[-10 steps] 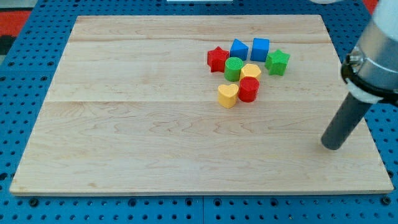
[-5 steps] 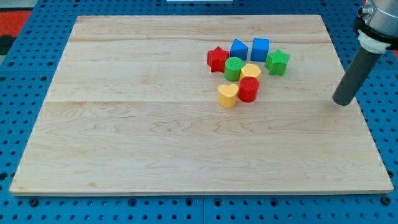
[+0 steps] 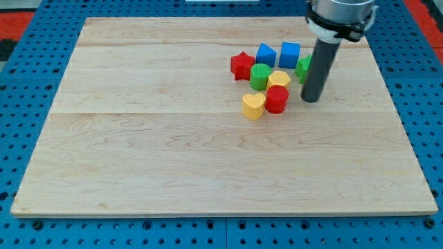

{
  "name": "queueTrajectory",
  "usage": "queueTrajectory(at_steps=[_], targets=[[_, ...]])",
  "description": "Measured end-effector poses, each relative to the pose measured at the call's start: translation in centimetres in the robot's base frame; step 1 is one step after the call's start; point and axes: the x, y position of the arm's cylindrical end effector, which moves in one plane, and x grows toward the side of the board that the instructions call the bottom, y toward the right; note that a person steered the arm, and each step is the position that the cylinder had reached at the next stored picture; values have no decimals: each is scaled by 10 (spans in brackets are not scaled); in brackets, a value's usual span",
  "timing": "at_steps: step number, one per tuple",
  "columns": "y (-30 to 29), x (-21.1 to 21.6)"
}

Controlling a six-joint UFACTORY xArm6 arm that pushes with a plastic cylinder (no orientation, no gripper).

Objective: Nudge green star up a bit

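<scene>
The green star lies at the right end of the block cluster, mostly hidden behind my dark rod. My tip rests on the board just below the star, to the right of the red cylinder. Whether the tip touches the star cannot be told.
Left of the star lie a blue cube, a blue block, a red star, a green cylinder, a yellow block and a yellow heart. The wooden board sits on a blue pegboard.
My tip has swept from the board's lower right up and leftward, arriving just below the green star. The blocks have not visibly moved.
</scene>
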Motion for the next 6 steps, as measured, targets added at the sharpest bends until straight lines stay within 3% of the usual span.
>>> queueTrajectory(at_steps=[4, 6], targets=[[14, -28], [62, -38]])
